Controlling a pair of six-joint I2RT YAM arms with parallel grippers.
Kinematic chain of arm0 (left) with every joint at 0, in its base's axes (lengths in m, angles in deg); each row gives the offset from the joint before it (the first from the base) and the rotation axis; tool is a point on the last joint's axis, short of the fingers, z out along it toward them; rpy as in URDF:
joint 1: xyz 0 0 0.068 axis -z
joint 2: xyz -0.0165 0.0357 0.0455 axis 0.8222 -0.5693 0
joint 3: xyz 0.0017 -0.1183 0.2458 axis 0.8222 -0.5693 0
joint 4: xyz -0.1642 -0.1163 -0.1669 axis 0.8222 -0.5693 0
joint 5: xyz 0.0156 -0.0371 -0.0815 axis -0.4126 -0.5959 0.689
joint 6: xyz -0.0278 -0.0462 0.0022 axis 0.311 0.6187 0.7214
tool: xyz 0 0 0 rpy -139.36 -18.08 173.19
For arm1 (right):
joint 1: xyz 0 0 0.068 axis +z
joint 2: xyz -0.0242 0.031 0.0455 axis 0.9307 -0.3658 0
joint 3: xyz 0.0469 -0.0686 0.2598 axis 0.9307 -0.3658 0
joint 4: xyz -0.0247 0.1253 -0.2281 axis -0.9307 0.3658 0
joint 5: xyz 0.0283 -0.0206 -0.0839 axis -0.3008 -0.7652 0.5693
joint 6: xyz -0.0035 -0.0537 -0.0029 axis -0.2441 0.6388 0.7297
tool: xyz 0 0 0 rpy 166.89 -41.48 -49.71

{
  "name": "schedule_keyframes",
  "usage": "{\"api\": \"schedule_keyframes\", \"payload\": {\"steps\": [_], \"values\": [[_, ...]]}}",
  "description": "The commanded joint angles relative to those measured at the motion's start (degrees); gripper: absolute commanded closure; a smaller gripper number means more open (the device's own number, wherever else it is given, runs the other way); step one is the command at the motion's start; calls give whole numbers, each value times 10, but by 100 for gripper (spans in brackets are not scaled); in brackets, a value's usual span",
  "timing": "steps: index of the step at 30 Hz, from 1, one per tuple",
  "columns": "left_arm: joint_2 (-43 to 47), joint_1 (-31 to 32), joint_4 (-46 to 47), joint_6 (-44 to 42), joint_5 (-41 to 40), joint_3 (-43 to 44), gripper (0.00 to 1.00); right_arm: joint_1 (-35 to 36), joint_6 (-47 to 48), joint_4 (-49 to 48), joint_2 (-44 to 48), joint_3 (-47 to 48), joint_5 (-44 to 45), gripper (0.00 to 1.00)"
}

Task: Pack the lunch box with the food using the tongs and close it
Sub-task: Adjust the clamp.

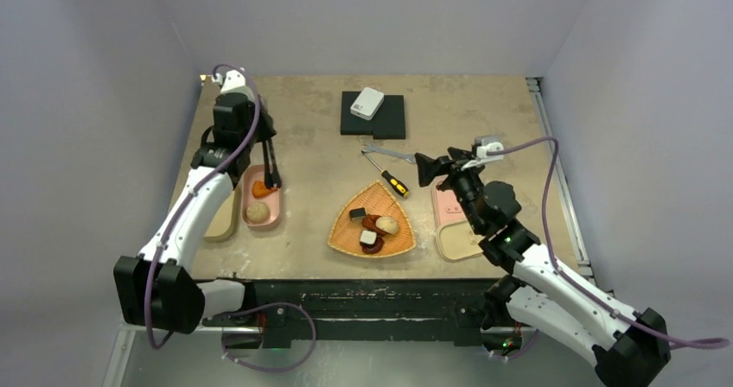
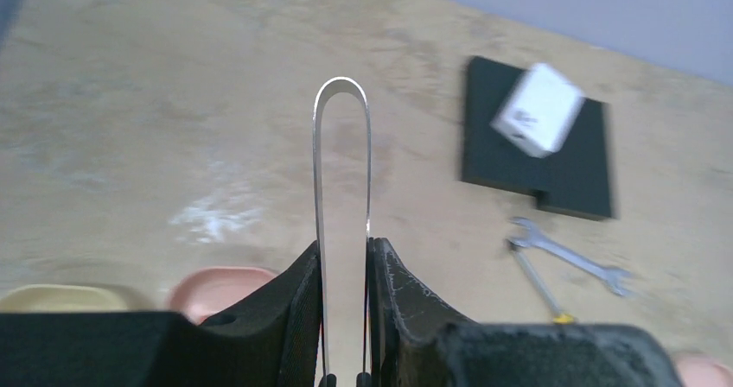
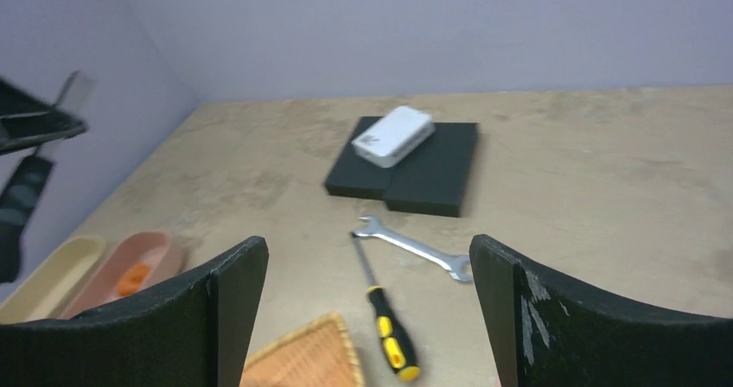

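My left gripper (image 1: 245,138) is shut on the tongs (image 1: 271,164). Their dark arms hang down over the pink lunch box (image 1: 275,214), with the tips beside an orange piece (image 1: 262,189). A beige bun (image 1: 257,212) lies in the same box. In the left wrist view the tongs' (image 2: 342,145) joined end sticks out past my left gripper (image 2: 344,250). More food sits in the woven basket (image 1: 341,236): a black-and-white piece (image 1: 357,214), a bun (image 1: 387,225) and red-brown bits (image 1: 372,243). My right gripper (image 1: 430,169) (image 3: 367,257) hangs open and empty above the table.
A beige tray (image 1: 222,221) lies left of the pink box. A pink lid (image 1: 447,204) and a beige tray (image 1: 454,243) lie under my right arm. A screwdriver (image 1: 396,184), a wrench (image 1: 389,153) and a white box (image 1: 366,104) on a black pad (image 1: 389,123) are further back.
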Motion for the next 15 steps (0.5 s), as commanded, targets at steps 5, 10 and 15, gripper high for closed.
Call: {"api": "schedule_keyframes", "payload": {"steps": [5,10,15], "values": [[90,135,87,163,-51,-75,88,118,-46,-122,-151,87,-138,6],[126,243,157,214,-143,-147,88,157,-101,-218,-230,91,-197,5],[119,335,205,240,-228,-175,88,171,-126,-246,-273,104,-229,4]]}}
